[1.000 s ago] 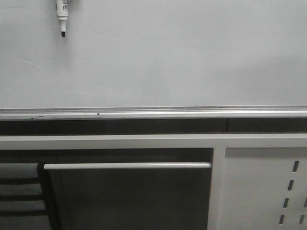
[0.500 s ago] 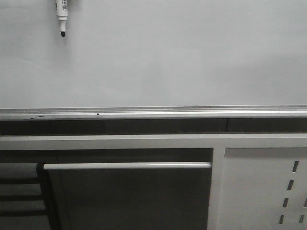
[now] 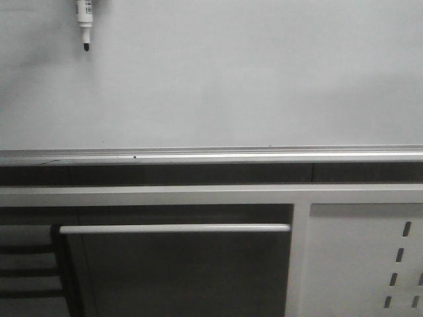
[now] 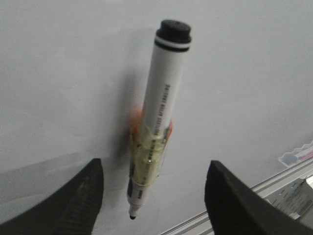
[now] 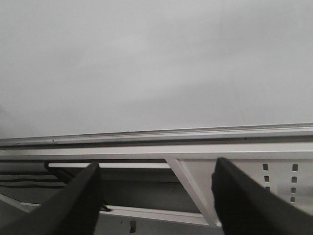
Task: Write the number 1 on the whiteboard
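A: What fills the front view?

B: The whiteboard [image 3: 251, 79], a plain glossy grey-white surface bearing no stroke. Its silver rail [image 3: 211, 156] runs along the lower edge; below that stands a white cabinet frame with a perforated panel [image 3: 370, 257] at lower right.

A: And the marker?

B: The marker [image 3: 84, 23] hangs near the board's upper left corner, tip downward, its upper barrel cut off by the frame edge. In the left wrist view it is a white barrel [image 4: 156, 117] with a black end cap and black tip, wrapped at mid-length in a yellowish, orange-edged band. It lies against the board surface.

A: How does the left gripper [image 4: 154, 196] stand?

B: Its two dark fingers [image 4: 73, 200] are spread wide, one on each side of the marker's lower end. Clear gaps separate both from the barrel; nothing is held.

A: The right gripper [image 5: 156, 196]?

B: Likewise spread wide and holding nothing, facing the board's lower edge and rail [image 5: 156, 134], touching neither.
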`<state>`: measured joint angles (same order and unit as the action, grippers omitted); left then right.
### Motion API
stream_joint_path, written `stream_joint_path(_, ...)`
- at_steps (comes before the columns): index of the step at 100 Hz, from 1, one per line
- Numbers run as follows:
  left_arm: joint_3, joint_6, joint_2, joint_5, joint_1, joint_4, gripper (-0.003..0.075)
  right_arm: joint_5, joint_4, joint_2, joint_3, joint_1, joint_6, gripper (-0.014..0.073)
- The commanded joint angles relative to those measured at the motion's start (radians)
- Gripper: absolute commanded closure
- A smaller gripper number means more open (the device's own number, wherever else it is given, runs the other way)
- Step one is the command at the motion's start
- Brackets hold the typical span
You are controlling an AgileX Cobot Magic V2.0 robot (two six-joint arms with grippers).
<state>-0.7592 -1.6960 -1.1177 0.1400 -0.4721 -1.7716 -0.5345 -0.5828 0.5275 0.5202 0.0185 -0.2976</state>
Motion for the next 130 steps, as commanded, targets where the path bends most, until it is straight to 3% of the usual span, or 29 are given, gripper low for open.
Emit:
stream_joint_path(1, -0.053, -0.002, -0.007, 0.013, -0.01, -0.021, 0.032, 0.066, -0.023, 0.011, 0.034, 0.001, -0.007, 0.0158)
stream_joint_path(31, -0.083, -0.002, -0.052, 0.024, -0.01, -0.021, 0.0435, 0.066, -0.023, 0.011, 0.034, 0.001, -0.007, 0.0158)
stream_joint_path(68, -0.083, -0.025, -0.066, 0.028, -0.01, -0.021, 0.0741, 0.066, -0.023, 0.011, 0.034, 0.001, -0.007, 0.0158)
stream_joint_path(87, -0.083, -0.025, -0.062, 0.034, -0.01, -0.012, 0.0741, 0.066, -0.023, 0.011, 0.034, 0.001, -0.007, 0.0158)
stream_joint_path(103, -0.077, -0.025, -0.034, 0.126, -0.032, 0.055, 0.0741, 0.032, -0.036, 0.013, 0.037, 0.001, -0.014, 0.0158)
stream_joint_path(112, -0.059, -0.023, -0.025, 0.134, -0.087, 0.081, 0.0741, -0.022, -0.048, 0.023, 0.061, 0.001, -0.032, 0.0158)
stream_joint_path(130, -0.017, -0.023, -0.033, 0.099, -0.265, 0.126, 0.0741, -0.229, -0.204, 0.129, 0.2, 0.001, -0.251, 0.0159)
